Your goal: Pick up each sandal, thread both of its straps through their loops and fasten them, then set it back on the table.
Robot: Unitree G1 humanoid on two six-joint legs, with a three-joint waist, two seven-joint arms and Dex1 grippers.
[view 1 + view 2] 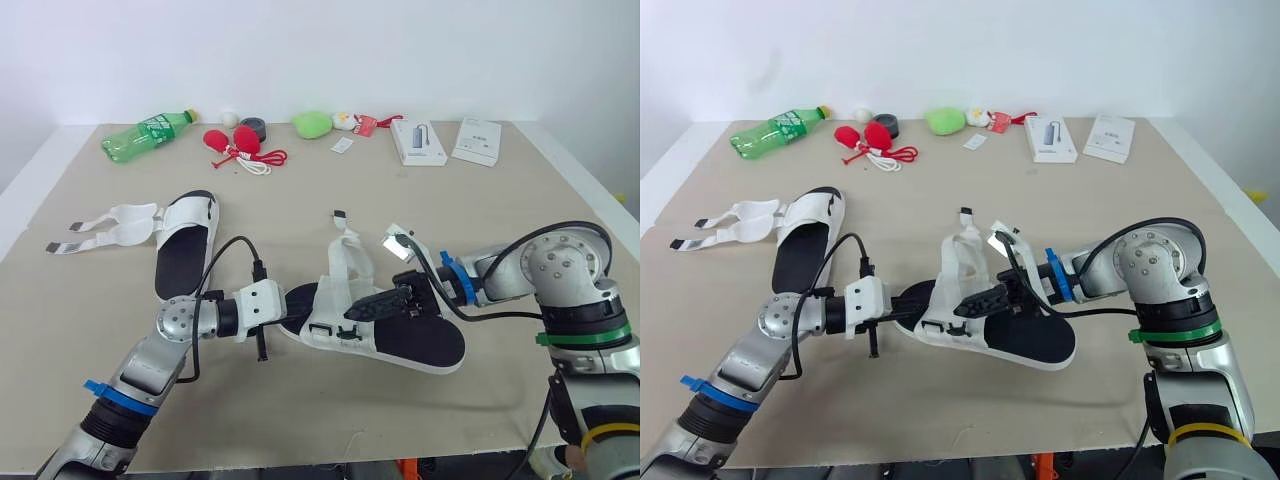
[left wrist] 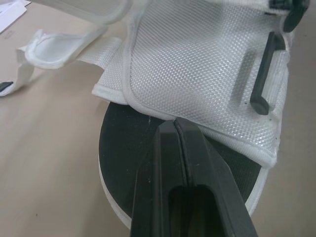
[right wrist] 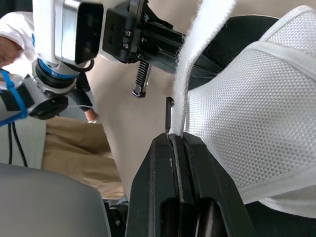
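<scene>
White mesh and black footbed are marking out the near sandal (image 1: 400, 335), which is lying at the middle of the table (image 1: 450, 210), its toe pointing toward ten o'clock. The left gripper (image 2: 175, 123) is reaching in from nine o'clock with its fingers pressed flat together, tips butting the hem of the mesh upper (image 2: 197, 64) over the toe; whether any cloth is caught between them I cannot tell. The right gripper (image 3: 175, 136) is coming in from three o'clock, fingers clamped on the white strap (image 3: 202, 49), which is rising out of the seam between them.

Judging by this, threading is under way. To do it well, the left arm should be pinning the toe so the sole is not skating, while the right is steering the strap end squarely at the black loop (image 2: 264, 74), feeding it flat and untwisted before pulling.

Up at ten o'clock the second sandal (image 1: 185, 245) is waiting, its straps (image 1: 110, 225) splayed open toward nine o'clock.
</scene>
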